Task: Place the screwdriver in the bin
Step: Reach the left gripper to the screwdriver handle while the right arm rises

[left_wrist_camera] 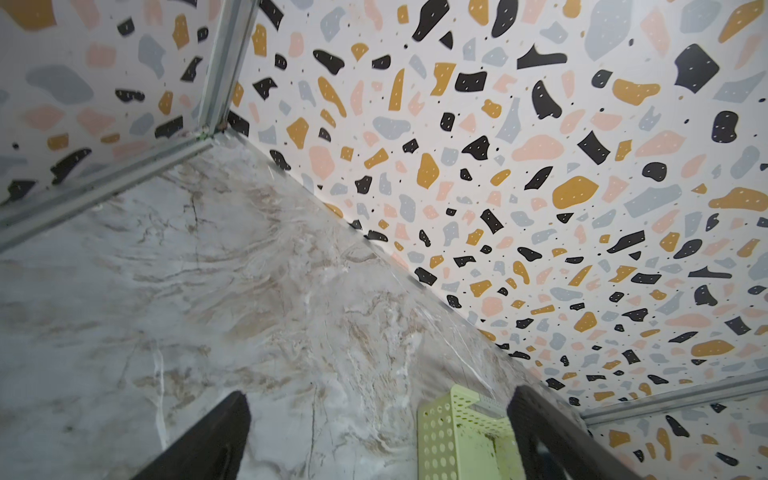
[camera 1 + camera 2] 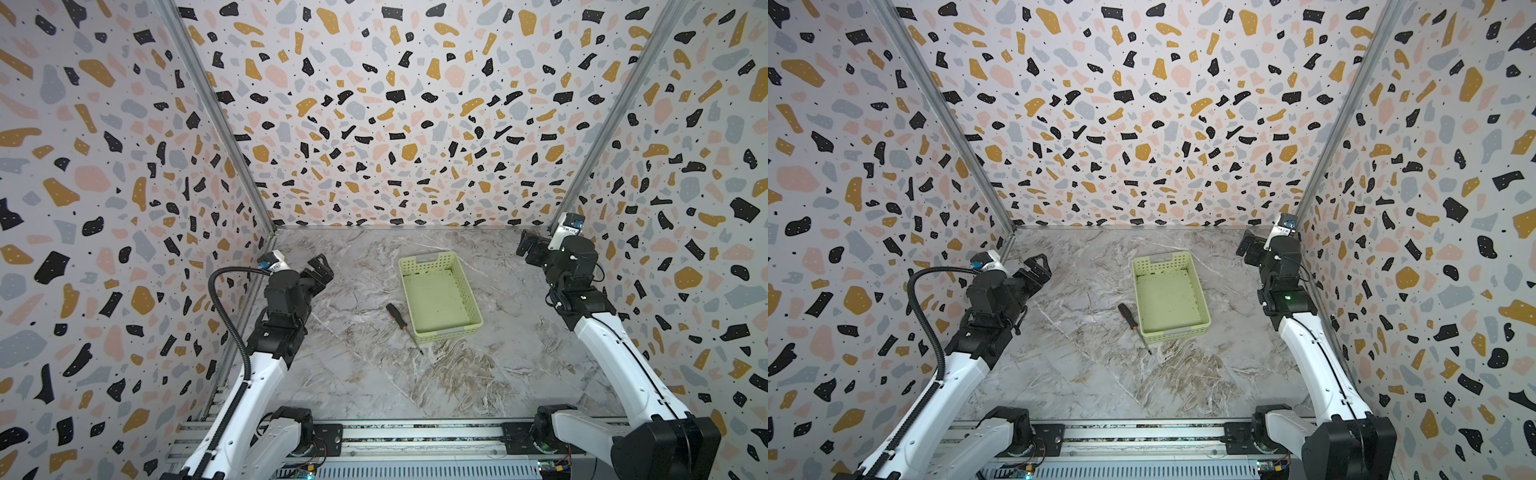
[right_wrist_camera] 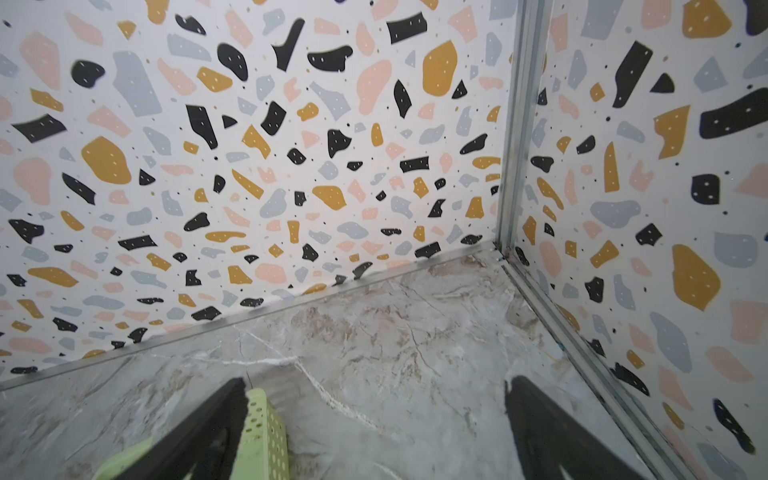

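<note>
Right, the screwdriver (image 2: 401,324) lies flat on the desk (image 2: 353,374), outside the bin (image 2: 451,332), just beside its left wall at the near corner. Its black handle angles away towards the back and its thin shaft runs forward past that corner. Whether the shaft touches the plastic, I cannot tell. The bin sits mid-desk with nothing in it, so by my reading nothing of the job is done yet: this is the opening step, the reach for the tool.

Out to the arms now. The left hand (image 2: 322,268) hovers above the desk, left of the bin and beyond the handle, jaws spread wide and holding nothing. Its wrist view shows a corner of the bin (image 1: 453,432) between its fingers (image 1: 224,432). It is the nearer one, so I would back it for the pick. It needs to swing in over the handle, tip down, line its jaws across the handle and drop low, minding the bin wall close by.

The right hand (image 2: 528,245) hangs by the far right corner, well apart from everything, jaws open and empty too.
</note>
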`<state>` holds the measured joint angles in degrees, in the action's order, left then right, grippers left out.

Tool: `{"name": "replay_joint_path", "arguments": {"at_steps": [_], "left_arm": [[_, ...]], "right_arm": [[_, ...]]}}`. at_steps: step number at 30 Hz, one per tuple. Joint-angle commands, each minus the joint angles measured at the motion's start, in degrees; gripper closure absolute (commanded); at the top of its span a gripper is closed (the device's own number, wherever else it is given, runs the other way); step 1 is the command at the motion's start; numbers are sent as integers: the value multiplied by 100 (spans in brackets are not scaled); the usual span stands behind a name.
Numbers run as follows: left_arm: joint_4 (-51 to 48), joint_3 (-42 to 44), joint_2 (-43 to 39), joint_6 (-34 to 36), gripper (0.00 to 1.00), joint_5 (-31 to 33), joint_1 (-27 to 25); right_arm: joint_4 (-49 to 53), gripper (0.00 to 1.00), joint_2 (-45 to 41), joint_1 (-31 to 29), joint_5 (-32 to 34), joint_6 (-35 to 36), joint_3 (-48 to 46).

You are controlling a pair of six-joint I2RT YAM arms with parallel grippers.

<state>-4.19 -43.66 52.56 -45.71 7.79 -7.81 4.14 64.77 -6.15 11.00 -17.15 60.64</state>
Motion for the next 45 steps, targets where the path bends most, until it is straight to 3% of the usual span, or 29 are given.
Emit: {"name": "replay_joint_path", "arguments": {"at_steps": [1,6,9,19,28,35,40,45], "left_arm": [[-835,-230,409,-707,0,147,-471],[-1680,-1117,1702,-699,1,981,-1825],[-2095,-1479,2403,-987,1,1207,-2180],[-1755,-1623,3652,-1782,4,627,-2574],[-1436,-1765,4261,-2143,5,381,-3060],[-1441,-1865,4551,-2241,7,369,-3145],[-1341,-1713,4556,-2457,16,516,-3181],[-1238,-1567,4498,-2515,19,583,-3174]], "right_arm": [[2010,1,-180,-26,-67,-97,252],[2191,1,-915,9,-412,-416,-425],[2236,1,-1255,39,-596,-562,-668],[3124,1,-1236,202,-1630,77,-255],[2387,0,-1380,193,-3386,399,-905],[2272,0,-1544,193,-3544,443,-1072],[2605,0,-1611,193,-3377,654,-1029],[2757,0,-1837,193,-3262,679,-1093]]}}
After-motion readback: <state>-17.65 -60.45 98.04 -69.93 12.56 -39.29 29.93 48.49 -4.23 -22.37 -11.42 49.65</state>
